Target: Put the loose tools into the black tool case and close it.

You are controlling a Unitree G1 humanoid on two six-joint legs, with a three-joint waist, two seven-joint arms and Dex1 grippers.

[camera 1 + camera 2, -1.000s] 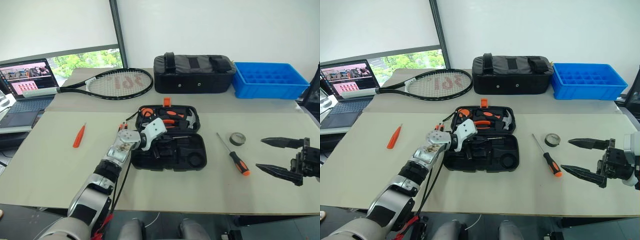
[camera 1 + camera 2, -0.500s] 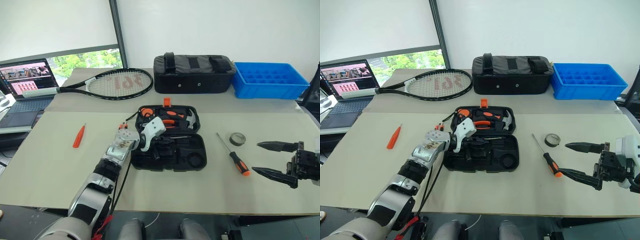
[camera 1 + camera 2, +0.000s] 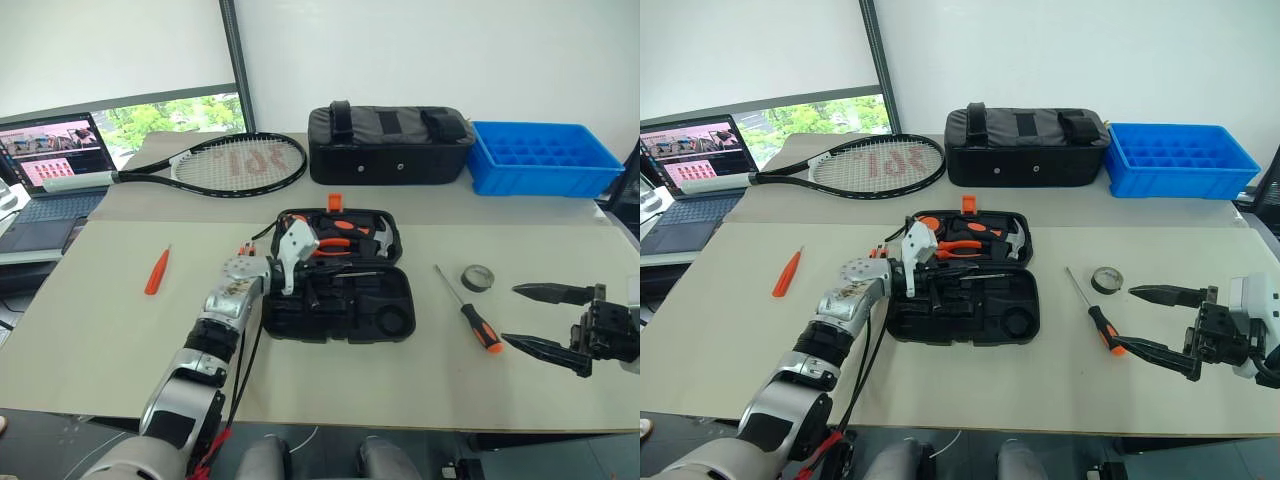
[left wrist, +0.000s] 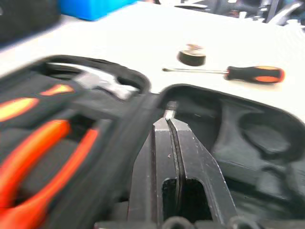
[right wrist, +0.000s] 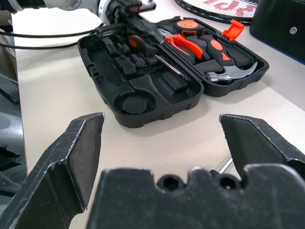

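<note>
Open black tool case [image 3: 970,300] mid-table — left pincer [image 3: 936,287] inside, right pincer [image 3: 1148,320] agape.

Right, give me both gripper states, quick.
Left gripper: closed, holding nothing, over the open tool case.
Right gripper: open, empty.
</note>
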